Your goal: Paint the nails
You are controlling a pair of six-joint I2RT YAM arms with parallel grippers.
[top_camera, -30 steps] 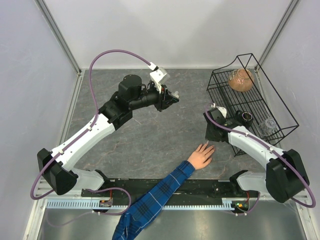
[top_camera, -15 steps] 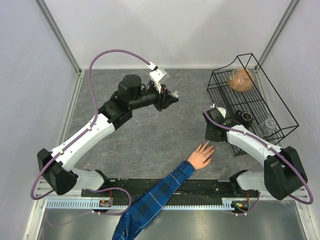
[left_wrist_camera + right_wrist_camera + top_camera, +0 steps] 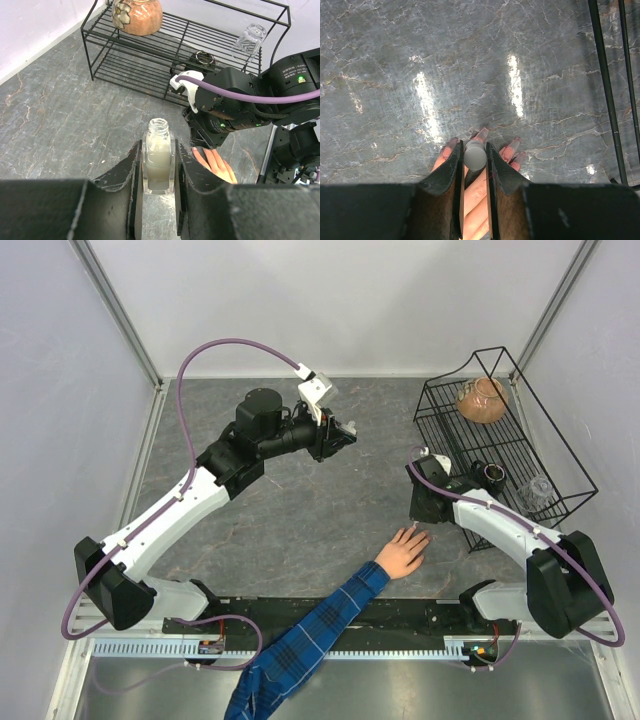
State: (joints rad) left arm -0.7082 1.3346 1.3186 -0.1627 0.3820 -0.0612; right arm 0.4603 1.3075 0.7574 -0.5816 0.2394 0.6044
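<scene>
Right wrist view looks straight down on the job. The right arm's fingers (image 3: 445, 182) are clamped on a small grey round-topped cap (image 3: 474, 156), seen end-on. I take it for the polish brush, though any bristles are hidden beneath it. Directly under it lies the person's hand (image 3: 476, 196), flat on the grey marbled counter (image 3: 395, 75). The nails (image 3: 481, 134) sit at the far ends of the digits, and they look pinkish-red already. The middle one pokes out just beyond the cap, with others showing to either side of the grasp.

From the top external view the hand (image 3: 403, 552) reaches in from the near edge in a blue plaid sleeve (image 3: 300, 645). Its long axis slants away and to the right, so the nails end up just beneath the right arm's tip. That arm is plainly the nearer one.

The left arm's fingers (image 3: 122, 175) hang well apart from it, out over the middle of the counter. They are closed tight on an uncapped bottle (image 3: 158, 172) of pale polish, held upright with its mouth open. A black wire rack (image 3: 500, 440) stands by the right wall.

To my eye the next stroke depends on the brush running lengthwise along a digit, out toward its far tip. Which nail is due next I cannot tell.
</scene>
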